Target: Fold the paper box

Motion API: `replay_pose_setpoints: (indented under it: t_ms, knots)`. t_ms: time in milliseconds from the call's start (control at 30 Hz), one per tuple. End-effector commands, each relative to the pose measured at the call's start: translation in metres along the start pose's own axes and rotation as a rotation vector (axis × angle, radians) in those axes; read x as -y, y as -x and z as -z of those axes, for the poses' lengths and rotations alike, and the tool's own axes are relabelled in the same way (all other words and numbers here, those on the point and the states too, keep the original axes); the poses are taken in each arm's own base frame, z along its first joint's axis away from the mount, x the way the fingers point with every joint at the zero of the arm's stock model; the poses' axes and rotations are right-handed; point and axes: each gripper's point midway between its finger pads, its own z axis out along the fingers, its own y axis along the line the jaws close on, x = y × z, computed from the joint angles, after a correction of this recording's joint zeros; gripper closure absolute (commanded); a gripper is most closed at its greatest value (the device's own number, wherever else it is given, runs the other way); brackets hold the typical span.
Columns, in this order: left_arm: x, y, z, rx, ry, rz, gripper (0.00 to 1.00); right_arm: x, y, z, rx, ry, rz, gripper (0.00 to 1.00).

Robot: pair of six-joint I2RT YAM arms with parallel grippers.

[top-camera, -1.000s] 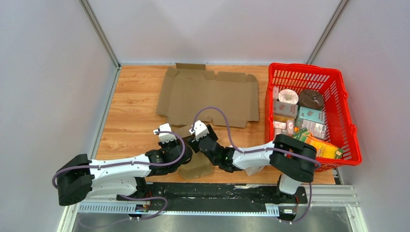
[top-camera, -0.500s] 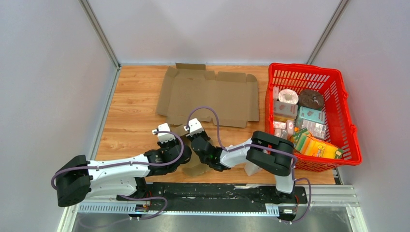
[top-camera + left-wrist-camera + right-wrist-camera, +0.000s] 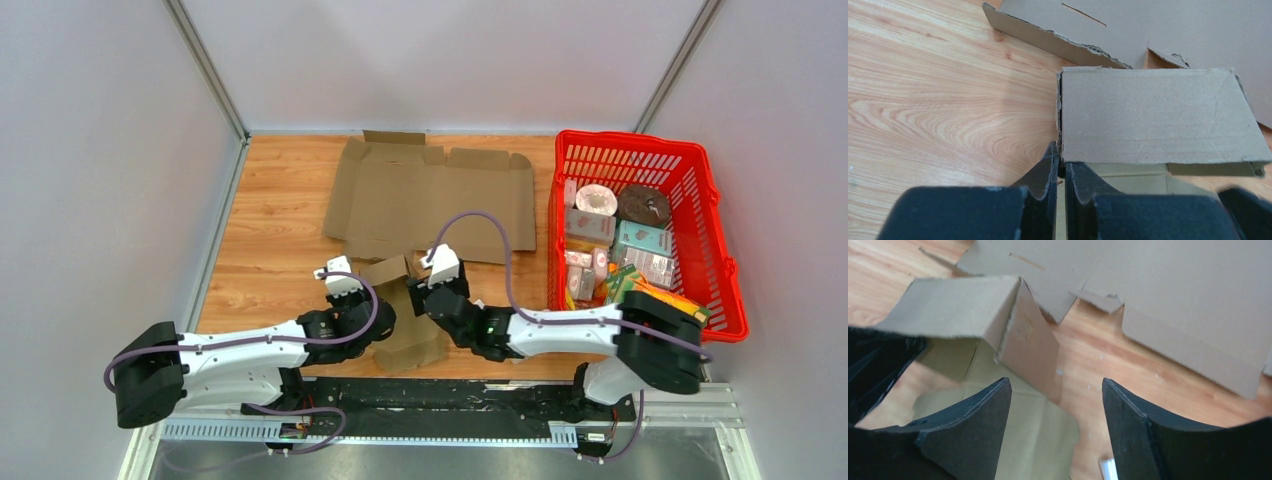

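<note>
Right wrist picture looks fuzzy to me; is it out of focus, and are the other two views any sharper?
Right wrist view: the right gripper's fingers up close are soft, and the flat cardboard sheet behind is slightly blurred. Left wrist view: the left gripper's fingers soft, paper box and table crisp. Top view: even light, faint shadows, no glare, all sharp.

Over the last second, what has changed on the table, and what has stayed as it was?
The right end effector shifted right, beside the paper box, and stands open, empty; its elbow swung out right. The box's flap now shows between the arms. The left end effector stayed shut on the box wall; the flat cardboard sheet and red basket did not move.
</note>
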Motion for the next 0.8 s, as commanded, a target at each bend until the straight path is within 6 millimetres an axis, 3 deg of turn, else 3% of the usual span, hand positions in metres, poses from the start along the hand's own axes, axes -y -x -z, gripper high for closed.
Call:
replay_pose_setpoints:
  t_ms: [0,67,100,167,200,300,533,600,767]
  knots:
    - [-0.004,0.004,-0.001,0.019,0.018,-0.006,0.94,0.01,-0.037,0.043,-0.22,0.089,-0.073,0.24]
    - [-0.003,0.004,-0.001,0.019,0.014,-0.008,0.84,0.003,-0.047,0.057,-0.284,0.172,-0.064,0.22]
    - [-0.002,0.004,-0.001,0.016,0.012,-0.012,0.71,0.001,-0.047,0.061,-0.302,0.195,-0.069,0.21]
    - [-0.001,0.006,0.002,0.008,0.001,-0.014,0.6,-0.005,-0.045,0.071,-0.34,0.251,-0.069,0.17]
    - [0.0,0.005,0.004,-0.008,-0.011,-0.013,0.49,-0.006,-0.045,0.073,-0.357,0.259,-0.071,0.16]
    - [0.011,0.004,0.014,-0.073,-0.094,-0.001,0.37,-0.01,-0.049,0.077,-0.449,0.298,-0.087,0.16]
    - [0.022,0.011,0.064,-0.233,-0.356,0.022,0.37,-0.016,-0.059,0.082,-0.555,0.331,-0.193,0.17]
    - [0.03,0.009,0.083,-0.287,-0.473,-0.002,0.43,-0.022,-0.068,0.084,-0.595,0.363,-0.209,0.23]
    - [0.059,0.001,0.124,-0.396,-0.76,-0.124,0.41,-0.028,-0.087,0.084,-0.662,0.375,-0.213,0.36]
